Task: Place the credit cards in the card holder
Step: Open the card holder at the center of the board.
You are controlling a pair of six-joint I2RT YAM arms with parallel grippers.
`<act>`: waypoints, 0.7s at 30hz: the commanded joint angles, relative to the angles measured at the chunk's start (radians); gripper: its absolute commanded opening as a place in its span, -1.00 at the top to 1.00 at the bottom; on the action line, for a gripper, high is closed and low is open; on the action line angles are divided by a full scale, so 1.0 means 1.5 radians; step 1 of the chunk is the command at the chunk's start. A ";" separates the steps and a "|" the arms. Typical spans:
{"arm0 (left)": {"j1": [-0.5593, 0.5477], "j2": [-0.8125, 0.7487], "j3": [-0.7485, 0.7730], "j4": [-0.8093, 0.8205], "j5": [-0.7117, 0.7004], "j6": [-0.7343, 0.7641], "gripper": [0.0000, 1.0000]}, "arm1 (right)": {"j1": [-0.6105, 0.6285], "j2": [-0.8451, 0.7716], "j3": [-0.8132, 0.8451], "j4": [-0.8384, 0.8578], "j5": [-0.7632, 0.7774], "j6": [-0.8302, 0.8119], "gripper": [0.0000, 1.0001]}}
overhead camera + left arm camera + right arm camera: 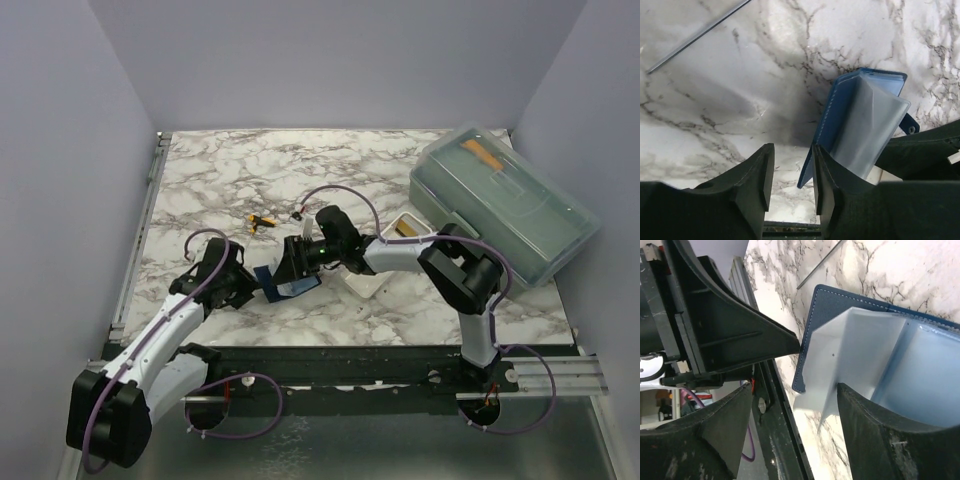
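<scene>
The card holder (270, 284) (839, 107) (840, 302), a navy wallet, stands half open on the marble between both grippers, with pale inner leaves (865, 125) (860, 350) fanned out. My left gripper (250, 286) (792, 152) is open; the wallet's blue cover edge lies beside its right finger, with nothing clamped. My right gripper (291, 268) (795, 390) is open around the pale leaves, one leaf touching its right finger (875, 420). One golden-tan credit card (407, 228) lies in the white tray. I cannot tell a bluish-grey card from the leaves.
A white tray (375, 283) sits under the right forearm. A large grey-green plastic box (505, 205) with an orange strip (481, 153) on it fills the back right. A tiny yellow-and-black object (262, 222) lies behind the grippers. The table's front rail (780, 430) runs just below the wallet.
</scene>
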 commanded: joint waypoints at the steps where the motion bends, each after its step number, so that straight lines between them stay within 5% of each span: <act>1: 0.004 -0.025 0.060 -0.138 -0.057 -0.067 0.01 | 0.007 0.025 -0.005 0.034 -0.039 0.012 -0.36; 7: 0.011 -0.059 0.156 -0.210 -0.159 -0.030 -0.38 | 0.029 0.033 0.014 0.000 -0.030 -0.012 -0.22; 10: 0.016 -0.045 0.190 -0.174 -0.126 0.035 -0.45 | 0.044 0.032 0.024 -0.041 0.004 -0.048 -0.31; 15: 0.025 0.041 0.208 -0.042 0.068 0.119 -0.08 | 0.047 0.048 0.011 -0.031 0.017 -0.057 -0.34; 21: 0.026 0.168 0.169 0.086 0.192 0.131 0.47 | 0.047 0.038 -0.007 -0.016 0.044 -0.055 -0.01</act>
